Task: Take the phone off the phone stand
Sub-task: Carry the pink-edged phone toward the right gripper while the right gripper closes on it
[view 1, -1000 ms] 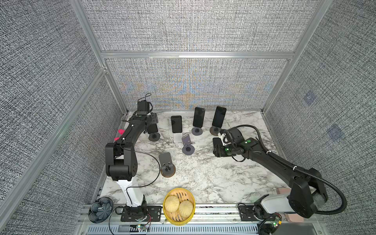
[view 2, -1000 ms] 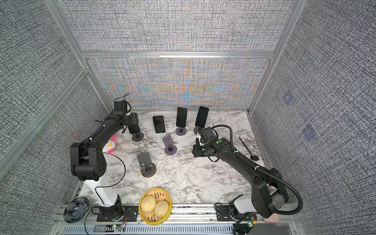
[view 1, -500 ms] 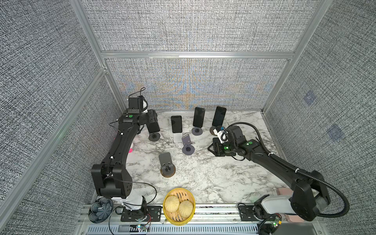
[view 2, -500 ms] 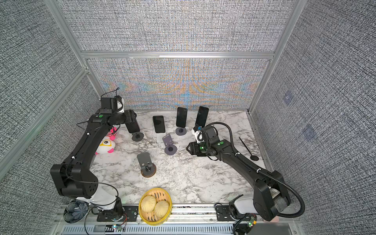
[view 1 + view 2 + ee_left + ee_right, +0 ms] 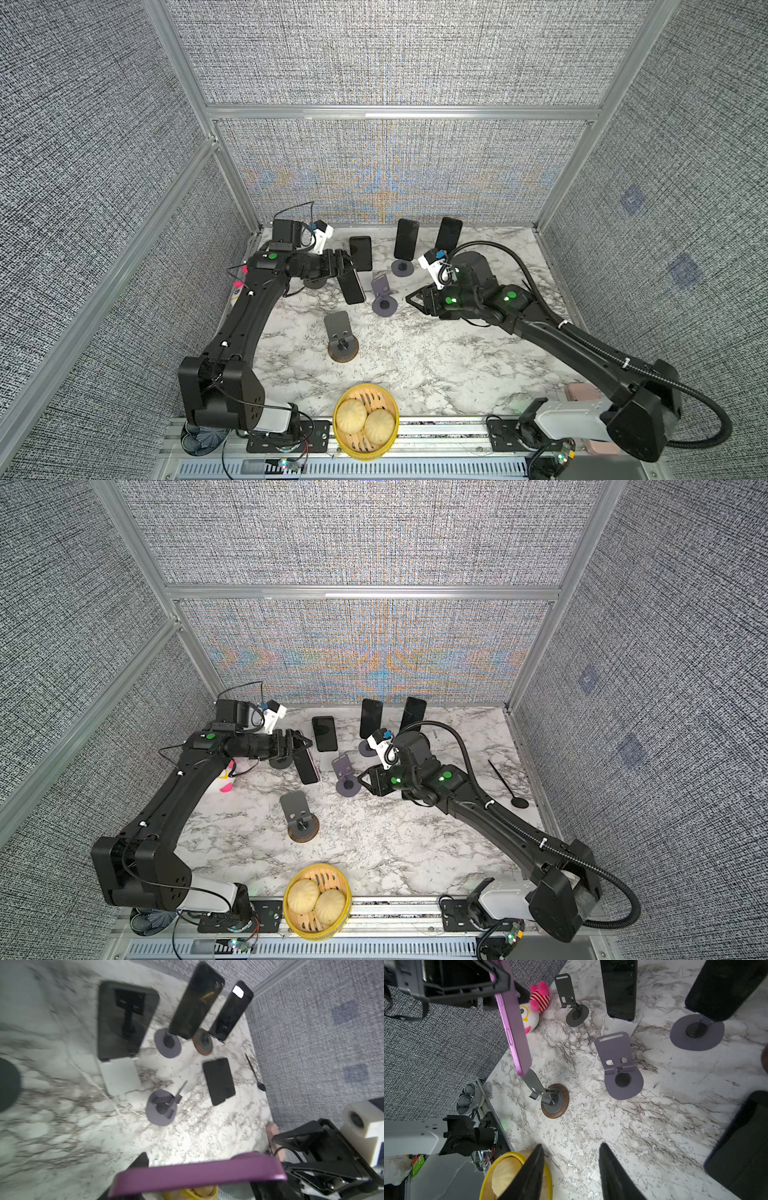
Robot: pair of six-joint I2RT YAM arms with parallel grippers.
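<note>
- Purple phone [image 5: 352, 286] hangs tilted in the air above the far-left counter [image 5: 436, 365].
- Left fingers [image 5: 340, 266] pinch its upper end; right fingers [image 5: 531, 1176] are spread and empty.
- The phone is likely stiff, slick and breakable, so grip its side edges firmly.

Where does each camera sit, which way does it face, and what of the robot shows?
Top views: high over the front edge, looking down toward the back wall; left arm and right arm show whole.
Left wrist: on the left arm, looking across the marble table at phones on stands; the purple phone held by the left gripper crosses the frame.
Right wrist: on the right arm, facing the left arm; right gripper open, empty.
Shared: both wrist views show the purple phone and empty purple stand.
</note>
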